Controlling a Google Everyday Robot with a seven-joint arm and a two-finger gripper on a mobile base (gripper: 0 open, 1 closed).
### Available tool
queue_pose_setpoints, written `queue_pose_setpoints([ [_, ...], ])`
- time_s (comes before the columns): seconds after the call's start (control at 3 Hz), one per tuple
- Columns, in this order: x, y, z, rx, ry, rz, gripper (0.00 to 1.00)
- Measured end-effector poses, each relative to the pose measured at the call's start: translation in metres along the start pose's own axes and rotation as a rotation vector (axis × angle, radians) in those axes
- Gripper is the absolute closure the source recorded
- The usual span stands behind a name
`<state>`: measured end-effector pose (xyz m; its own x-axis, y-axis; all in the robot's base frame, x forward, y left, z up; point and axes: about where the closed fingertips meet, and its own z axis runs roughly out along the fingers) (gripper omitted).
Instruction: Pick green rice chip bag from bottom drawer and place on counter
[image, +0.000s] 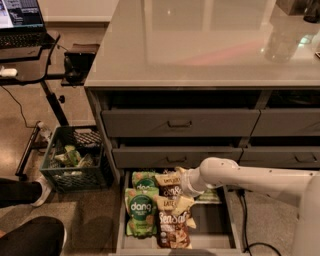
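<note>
The bottom drawer (121, 225) stands pulled open below the cabinet. Two bright green rice chip bags with "dang" badges lie in its left part, one in front (141, 212) and one behind it (144, 180). Brown "Sea Salt" bags (173, 226) lie in the middle. My gripper (179, 189) reaches in from the right on a white arm and hovers over the brown bags, just right of the green bags. Its pale fingers (183, 204) are spread apart and hold nothing. The glossy counter (200, 45) tops the cabinet.
Two shut drawers with bar handles (179, 123) sit above the open one. A paler green bag (210, 196) lies under my arm. A dark crate (75, 160) with items stands left of the cabinet. A desk with a laptop (22, 15) is at the far left. A person's shoes (30, 235) are at the lower left.
</note>
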<state>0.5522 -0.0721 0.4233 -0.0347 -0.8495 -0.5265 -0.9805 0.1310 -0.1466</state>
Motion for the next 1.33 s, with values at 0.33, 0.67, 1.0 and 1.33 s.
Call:
queue_pose_setpoints([
  [0.33,0.006,0.000,0.024,0.000,-0.005,0.001,0.00],
  [0.67,0.018,-0.001,0.069,-0.035,0.003,-0.014,0.00],
  [1.0,0.013,-0.004,0.085,-0.026,-0.016,-0.018,0.00],
  [1.33,0.007,-0.006,0.102,-0.016,-0.037,-0.023,0.00],
])
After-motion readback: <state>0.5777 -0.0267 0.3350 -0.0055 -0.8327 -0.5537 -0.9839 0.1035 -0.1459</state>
